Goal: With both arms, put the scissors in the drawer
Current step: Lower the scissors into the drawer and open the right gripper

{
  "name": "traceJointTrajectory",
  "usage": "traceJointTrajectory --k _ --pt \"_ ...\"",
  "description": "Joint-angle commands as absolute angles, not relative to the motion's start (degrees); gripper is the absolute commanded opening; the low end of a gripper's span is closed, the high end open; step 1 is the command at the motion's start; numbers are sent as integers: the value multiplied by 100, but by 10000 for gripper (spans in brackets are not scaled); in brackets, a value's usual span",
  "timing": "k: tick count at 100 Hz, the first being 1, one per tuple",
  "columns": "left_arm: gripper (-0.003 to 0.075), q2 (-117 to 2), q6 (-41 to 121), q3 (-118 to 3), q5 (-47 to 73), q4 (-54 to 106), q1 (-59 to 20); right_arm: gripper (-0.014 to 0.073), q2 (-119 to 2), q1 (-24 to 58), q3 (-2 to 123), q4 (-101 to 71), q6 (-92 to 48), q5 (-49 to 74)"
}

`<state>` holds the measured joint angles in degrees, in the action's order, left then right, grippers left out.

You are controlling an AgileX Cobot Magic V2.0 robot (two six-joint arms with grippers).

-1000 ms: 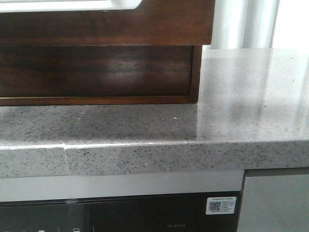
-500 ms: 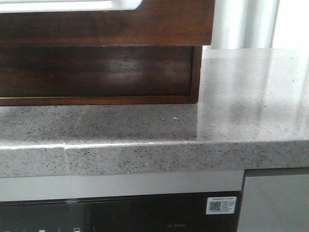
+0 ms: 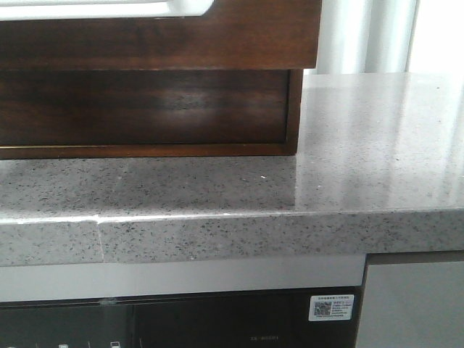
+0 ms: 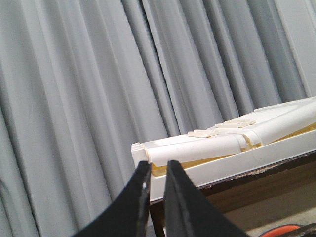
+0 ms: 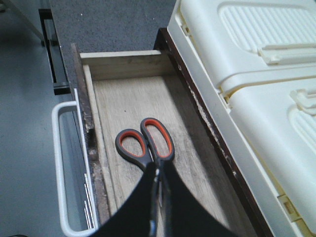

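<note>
Grey curtains fill my left wrist view — left gripper (image 4: 154,173) nearly closed on nothing, near a cream plastic lid (image 4: 222,145). Right gripper (image 5: 159,174) looks pinched on the blades; the scissors (image 5: 145,143) sit inside the open drawer (image 5: 128,98). Light, stiff, slick metal — I'd hold near the pivot.

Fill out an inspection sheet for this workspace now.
Surface: speckled grey countertop, bare where visible.
Job's things: scissors lie on the floor of the open drawer, handles showing, blades hidden behind the right gripper.
Clutter: cream plastic box on top of the cabinet.
Grippers: right gripper over the scissors, fingers nearly together, grip unclear; left gripper raised, nearly closed, holding nothing.
Cables: nothing seen.
Surroundings: grey curtain; dark appliance panel below the counter.
</note>
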<state>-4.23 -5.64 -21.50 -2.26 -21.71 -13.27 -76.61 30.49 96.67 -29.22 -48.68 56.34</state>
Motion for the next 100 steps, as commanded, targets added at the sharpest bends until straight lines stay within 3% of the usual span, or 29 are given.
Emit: traceJointTrajectory --k 1,26,52,100 --pt "4 -229 -636 -2351 -123 -1759 -1346 -105 -7179 3041 9548 -3235 -4879 5026" --pt "4 226 -636 -2341 952 -1241 -1346 -104 -5957 3041 7958 -3273 -4879 3497" --pt "4 226 -636 -2157 779 -1112 -1346 -104 -4348 3041 5470 -3273 -4879 1904" --pt "4 226 -636 -1652 741 -664 -1346 -104 -1717 3041 2177 -3443 -4879 881"
